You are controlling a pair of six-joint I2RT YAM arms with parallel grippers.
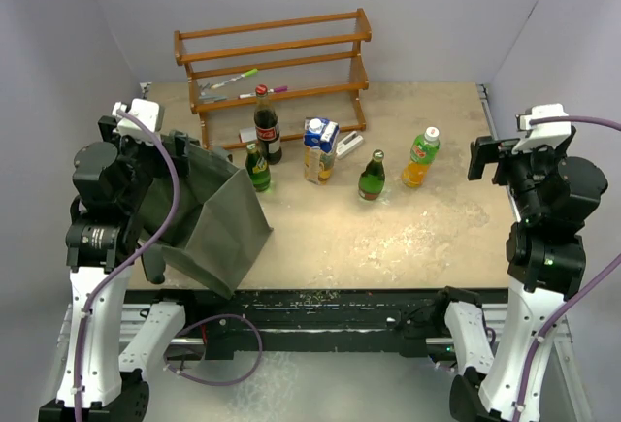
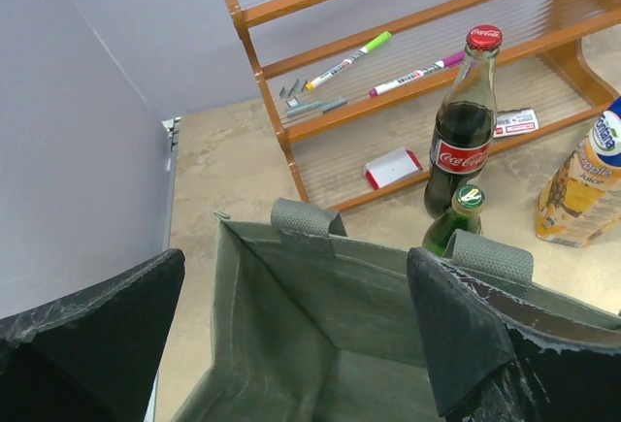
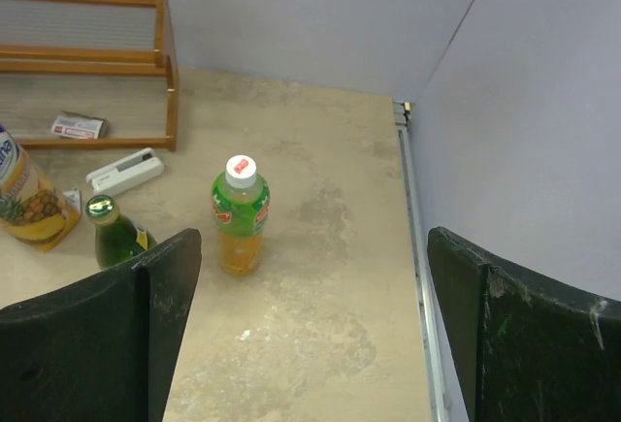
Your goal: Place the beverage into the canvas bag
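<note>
Left wrist view looks at a slant into the bag (image 2: 320,344). Its mouth gapes just under the left claw (image 2: 296,267), and the grey-green floor inside is bare. The claw is spread wide and grips nothing. One finger sits outside the bag's left wall, and the other overlaps the right rim beside a loop handle (image 2: 490,255). Whether that finger touches the cloth cannot be told.

In the top view the bag stands in front of the rack (image 1: 277,63) and to its left, leaning at the table's (image 1: 388,238) near left corner. The left arm is folded tight above it, elbow up, wrist tipped down and forward over the opening.

Five drinks stand in front of the rack:
- A cola bottle (image 2: 464,131) is right against the rack's lower shelf.
- A small green bottle (image 2: 456,223) is just in front of the cola bottle and just beyond the bag's far rim.
- A carton (image 1: 318,150) is to the right of those.
- A green bottle (image 3: 114,233) follows.
- An orange bottle (image 3: 240,216) is farthest right of the rack.

The right claw (image 3: 312,243) is also spread wide and empty, raised well apart from the orange bottle, which lies ahead of it and to its left. The right arm is folded upright at the table's right edge, with its wrist held high.
</note>
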